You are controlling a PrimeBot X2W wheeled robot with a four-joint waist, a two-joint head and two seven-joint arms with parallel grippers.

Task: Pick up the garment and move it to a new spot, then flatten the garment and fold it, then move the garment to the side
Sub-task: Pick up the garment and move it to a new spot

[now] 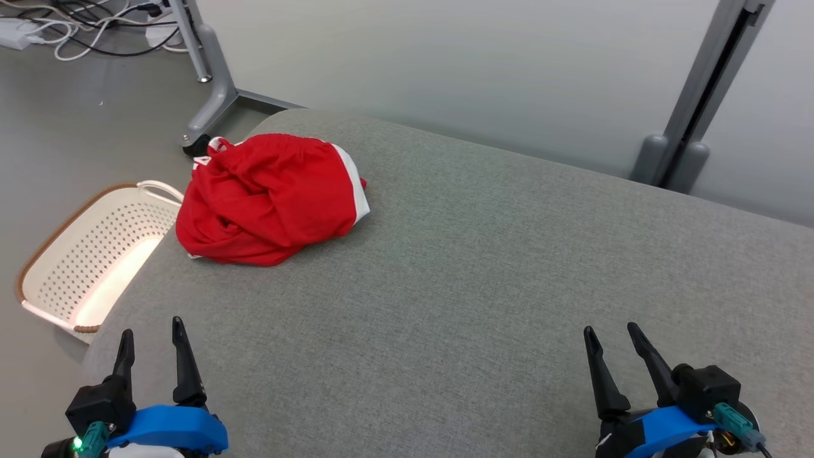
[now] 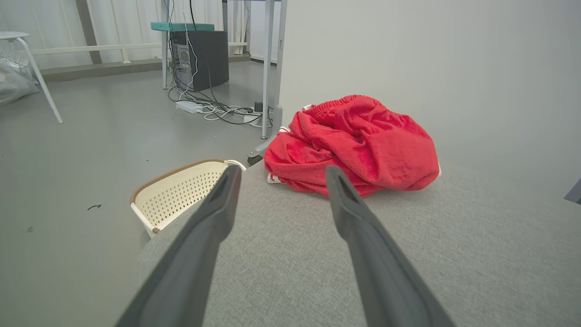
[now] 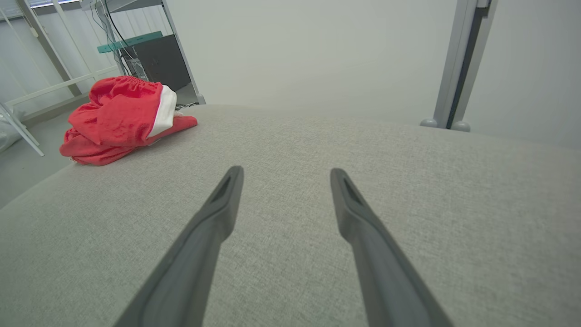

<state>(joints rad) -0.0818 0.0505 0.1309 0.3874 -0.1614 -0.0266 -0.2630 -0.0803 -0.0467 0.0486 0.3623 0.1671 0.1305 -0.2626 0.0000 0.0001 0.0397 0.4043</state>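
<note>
The garment [image 1: 267, 197] is a red piece with a white stripe, crumpled in a heap at the far left corner of the grey padded surface [image 1: 483, 267]. It also lies ahead in the left wrist view [image 2: 354, 145] and at the upper left of the right wrist view [image 3: 118, 118]. My left gripper [image 1: 151, 334] stands open at the near left edge, well short of the heap, with nothing between its fingers. My right gripper [image 1: 613, 334] stands open at the near right, far from the garment. Each wrist view shows its own gripper, left [image 2: 281, 175] and right [image 3: 286, 175], with fingers spread over bare fabric.
A cream perforated basket [image 1: 89, 254] sits on the floor just off the surface's left edge. Behind it a grey frame leg with a caster [image 1: 206, 95] and loose cables [image 1: 95, 25] lie on the floor. A pale wall and a grey post [image 1: 706, 95] bound the back.
</note>
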